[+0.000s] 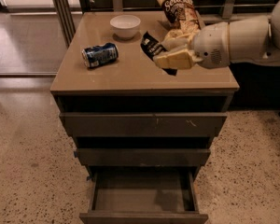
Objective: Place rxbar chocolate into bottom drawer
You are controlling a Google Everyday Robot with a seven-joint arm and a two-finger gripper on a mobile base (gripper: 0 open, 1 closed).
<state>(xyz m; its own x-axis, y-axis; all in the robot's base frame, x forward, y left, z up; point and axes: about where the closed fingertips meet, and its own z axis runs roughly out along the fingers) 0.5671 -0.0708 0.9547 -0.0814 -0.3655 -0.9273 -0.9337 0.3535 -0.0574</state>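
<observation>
My gripper [170, 50] is over the right part of the cabinet top, shut on the rxbar chocolate [151, 45], a small flat black wrapper with white lettering that sticks out to the left of the cream fingers [176, 59]. The bar is held above the top surface, its shadow below it. The bottom drawer [142, 213] is pulled out at the foot of the cabinet, a shallow tray with nothing visible inside. The two drawers above it are pushed in.
On the cabinet top [130, 76] lie a blue soda can [100, 54] on its side at the left, a white bowl [125, 25] at the back and a black-and-yellow chip bag [179, 8] at the back right. Speckled floor surrounds the cabinet.
</observation>
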